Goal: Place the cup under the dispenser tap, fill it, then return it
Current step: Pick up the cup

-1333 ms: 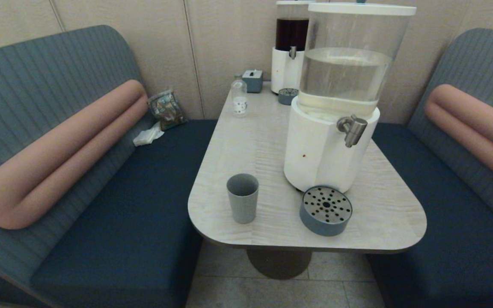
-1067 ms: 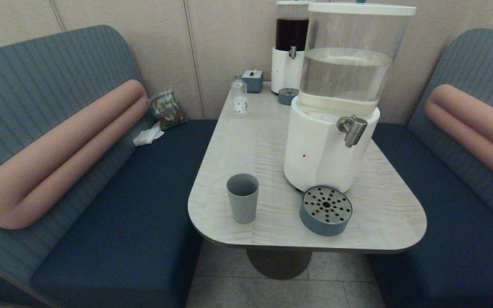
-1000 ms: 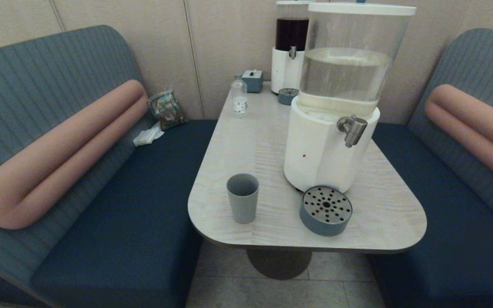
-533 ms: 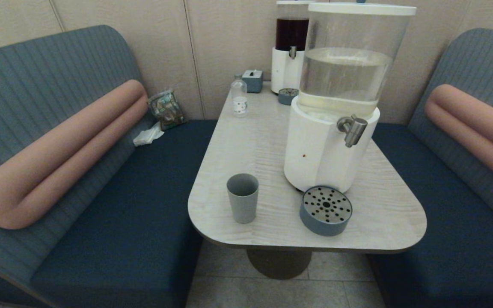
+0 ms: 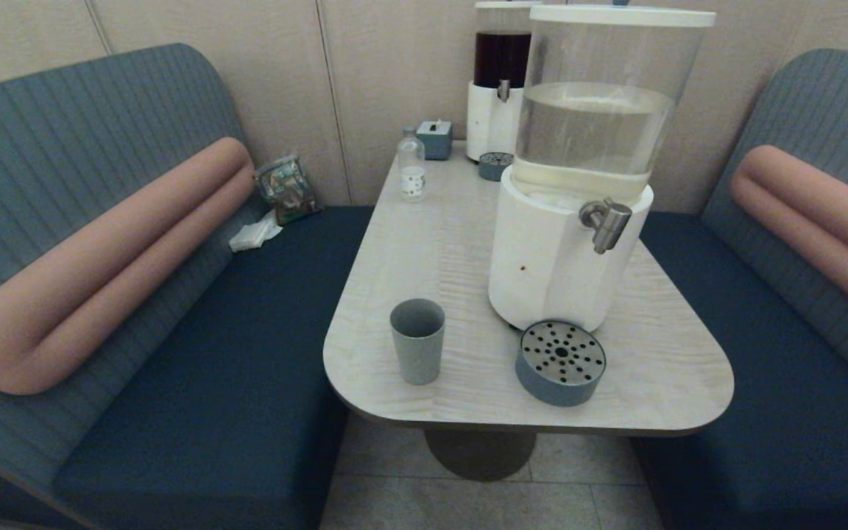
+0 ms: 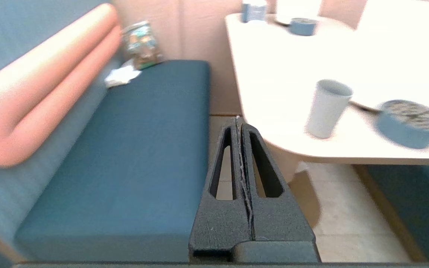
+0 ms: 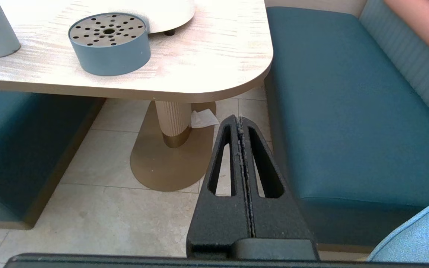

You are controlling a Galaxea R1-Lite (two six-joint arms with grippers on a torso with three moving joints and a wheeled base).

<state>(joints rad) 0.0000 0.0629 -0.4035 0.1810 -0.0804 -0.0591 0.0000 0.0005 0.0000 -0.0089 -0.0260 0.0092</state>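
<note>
**Operator:** Report the cup's appearance and position.

**Technician:** The cup (image 5: 417, 350) is a plain matte grey-blue tumbler, tapered toward the base, with no handle. It stands upright and open-mouthed near the front left edge of the table (image 5: 659, 368), beside the round drip tray (image 5: 561, 361) and apart from it. The dispenser tap (image 5: 605, 221) is a bent brushed-steel spout on the white-based dispenser (image 5: 549, 272); the cup is not beneath it.

**Operator:** Gripper status?

**Technician:** The left gripper (image 6: 240, 123) has its fingers pressed together, holding nothing, between the bench seat (image 6: 132, 149) and the table edge. The right gripper (image 7: 239, 121) is likewise fully closed and empty, well above the floor (image 7: 99, 208) in front of the table.
</note>
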